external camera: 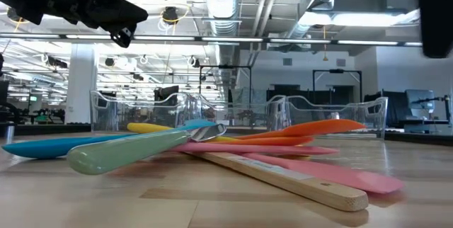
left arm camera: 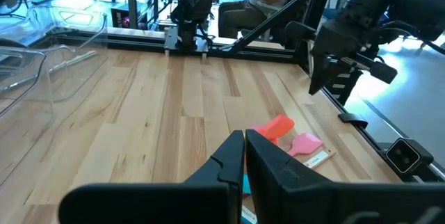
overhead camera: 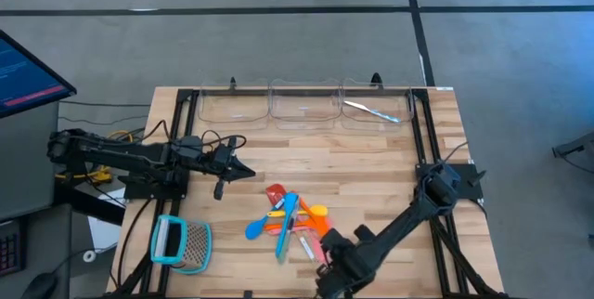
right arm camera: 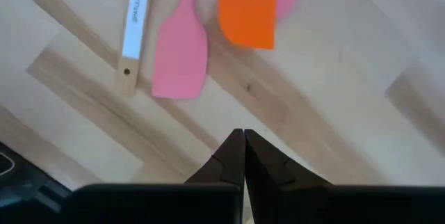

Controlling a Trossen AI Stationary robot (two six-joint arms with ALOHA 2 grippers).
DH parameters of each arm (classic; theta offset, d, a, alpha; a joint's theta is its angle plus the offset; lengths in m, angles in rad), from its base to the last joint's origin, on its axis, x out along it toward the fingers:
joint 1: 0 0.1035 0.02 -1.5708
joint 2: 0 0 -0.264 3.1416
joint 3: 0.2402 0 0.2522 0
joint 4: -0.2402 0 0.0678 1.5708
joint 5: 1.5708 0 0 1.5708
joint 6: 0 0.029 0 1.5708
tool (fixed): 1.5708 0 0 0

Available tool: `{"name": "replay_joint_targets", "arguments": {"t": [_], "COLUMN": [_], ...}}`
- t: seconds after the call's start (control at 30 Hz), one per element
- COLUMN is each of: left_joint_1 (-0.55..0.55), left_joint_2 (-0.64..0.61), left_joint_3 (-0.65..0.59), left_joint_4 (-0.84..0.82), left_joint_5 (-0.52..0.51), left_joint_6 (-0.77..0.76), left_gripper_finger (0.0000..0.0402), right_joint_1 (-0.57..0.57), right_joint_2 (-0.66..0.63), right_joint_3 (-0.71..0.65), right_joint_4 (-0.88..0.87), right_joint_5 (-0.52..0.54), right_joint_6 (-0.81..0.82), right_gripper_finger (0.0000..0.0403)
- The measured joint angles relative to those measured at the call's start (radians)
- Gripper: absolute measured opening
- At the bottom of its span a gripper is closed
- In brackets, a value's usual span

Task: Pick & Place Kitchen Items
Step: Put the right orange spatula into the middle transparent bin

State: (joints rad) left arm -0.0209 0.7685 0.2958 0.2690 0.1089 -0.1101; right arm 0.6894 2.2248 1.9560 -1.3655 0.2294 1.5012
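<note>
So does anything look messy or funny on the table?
Yes. The utensils lie in a crisscross heap near the table's front instead of in the clear bins at the back. Only one utensil sits in a bin, the right-hand one. Nothing looks broken or spilled.

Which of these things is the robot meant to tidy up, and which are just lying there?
For the job:
- pile of colourful utensils
- pink spatula
- orange spatula
- wooden-handled spatula
- one utensil already in the right clear bin

Just lying about:
- teal-framed mesh tool
- monitor
</note>
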Motion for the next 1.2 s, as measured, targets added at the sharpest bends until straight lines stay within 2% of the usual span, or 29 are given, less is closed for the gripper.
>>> {"name": "replay_joint_targets", "arguments": {"t": [0.23,0.37,0.53,0.67,0.77,0.9,1.03,1.2], "left_joint_1": [0.0,0.0,0.0,0.0,0.0,0.0,0.0,0.0], "left_joint_2": [0.0,0.0,0.0,0.0,0.0,0.0,0.0,0.0], "left_joint_3": [0.0,0.0,0.0,0.0,0.0,0.0,0.0,0.0], "left_joint_4": [0.0,0.0,0.0,0.001,0.001,0.001,0.0,0.0], "left_joint_5": [-0.005,-0.004,-0.004,-0.004,-0.004,-0.004,-0.004,-0.004], "left_joint_6": [0.0,-0.001,-0.003,-0.002,-0.002,-0.002,-0.001,-0.002], "left_gripper_finger": [0.0008,0.0008,0.0008,0.0008,0.0008,0.0008,0.0008,0.0008], "right_joint_1": [-0.123,-0.189,-0.215,-0.211,-0.203,-0.208,-0.213,-0.167], "right_joint_2": [-0.052,-0.118,-0.246,-0.366,-0.495,-0.699,-0.913,-1.132], "right_joint_3": [0.001,0.0,0.0,-0.042,-0.201,-0.544,-0.886,-1.224], "right_joint_4": [0.015,-0.019,-0.122,-0.103,-0.016,0.176,0.46,0.882], "right_joint_5": [-0.066,-0.07,-0.038,0.03,0.055,0.059,0.057,0.06], "right_joint_6": [-0.334,-0.491,-0.529,-0.527,-0.496,-0.408,-0.325,-0.196], "right_gripper_finger": [0.0,0.0,0.0,0.0,0.0,0.0,0.0,0.0]}}
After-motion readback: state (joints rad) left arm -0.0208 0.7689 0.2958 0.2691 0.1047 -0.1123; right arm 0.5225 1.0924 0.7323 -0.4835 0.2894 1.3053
